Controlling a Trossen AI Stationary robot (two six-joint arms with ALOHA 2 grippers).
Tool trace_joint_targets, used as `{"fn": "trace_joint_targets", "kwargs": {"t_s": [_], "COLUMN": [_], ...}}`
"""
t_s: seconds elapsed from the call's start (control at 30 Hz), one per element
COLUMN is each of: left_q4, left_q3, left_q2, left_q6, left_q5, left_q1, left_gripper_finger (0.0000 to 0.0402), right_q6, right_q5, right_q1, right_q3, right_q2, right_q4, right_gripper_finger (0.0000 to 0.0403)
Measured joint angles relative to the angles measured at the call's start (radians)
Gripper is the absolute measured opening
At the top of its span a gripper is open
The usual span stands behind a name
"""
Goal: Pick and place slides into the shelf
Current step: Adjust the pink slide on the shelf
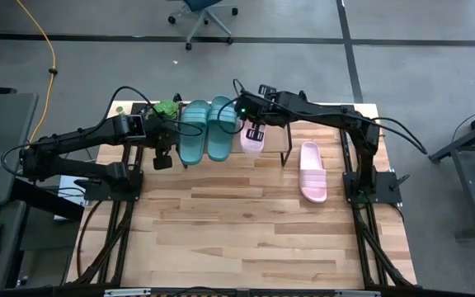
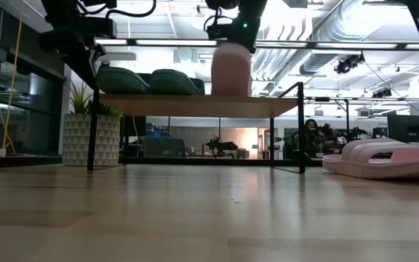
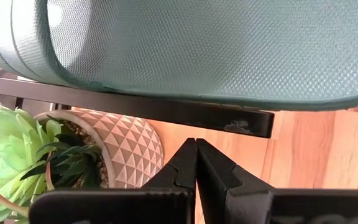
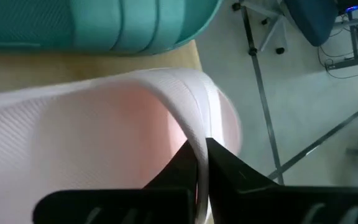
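Nearest the front edge, the light wood plank table [image 1: 246,239] lies bare across its whole width — wide open room for moving. Farther back on the right side, a pale pink ribbed-strap slide sandal [image 1: 312,171] lies flat on the table, just beside the right arm's base and well apart from the shelf.

Beyond it stands the low shelf with a light wood top and thin black metal legs [image 2: 195,105]. Two dark teal green slide sandals [image 1: 207,129] sit side by side on its top, touching. Just beside them, at the shelf's right end, a second pale pink slide sandal [image 1: 252,139] rests with its end overhanging the front edge. The right pincer [image 4: 201,155] is closed on this sandal's strap, pinching the ribbed band between its fingers.

The left pincer [image 3: 196,163] is closed on nothing, fingers pressed together, held near the shelf's left end beside the teal sandals. Behind it, at the table's back left corner, stands a green succulent in a white patterned pot [image 3: 73,155].
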Motion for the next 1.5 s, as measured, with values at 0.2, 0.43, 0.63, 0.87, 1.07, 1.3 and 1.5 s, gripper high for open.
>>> {"fn": "trace_joint_targets", "kwargs": {"t_s": [0.2,0.43,0.63,0.87,1.07,1.3,1.5], "left_q4": [0.0,0.0,-0.001,-0.057,-0.104,-0.097,-0.064], "left_q3": [0.0,0.0,0.0,0.066,0.165,0.264,0.305], "left_q2": [0.0,0.0,0.0,0.0,0.0,0.0,0.0], "left_q6": [0.0,0.0,0.009,0.039,0.079,0.079,0.08], "left_q5": [0.0,0.0,0.0,-0.069,-0.132,-0.152,-0.152], "left_q1": [0.0,0.0,0.0,0.0,0.0,0.0,0.0], "left_gripper_finger": [0.0,0.0,0.0,0.0,0.0,0.0,0.0], "right_q6": [0.042,0.148,0.245,0.327,0.454,0.596,0.723], "right_q5": [0.006,-0.033,-0.138,-0.143,-0.179,-0.202,-0.253], "right_q1": [0.0,0.0,0.003,0.024,0.025,0.025,0.025], "right_q3": [0.0,0.0,0.0,0.0,0.0,0.0,0.0], "right_q2": [-0.044,-0.112,-0.146,-0.146,-0.153,-0.194,-0.258], "right_q4": [-0.004,-0.006,-0.005,-0.004,0.009,0.034,0.087], "right_gripper_finger": [0.0002,0.0001,0.0001,0.0,0.0,0.0,0.0]}}
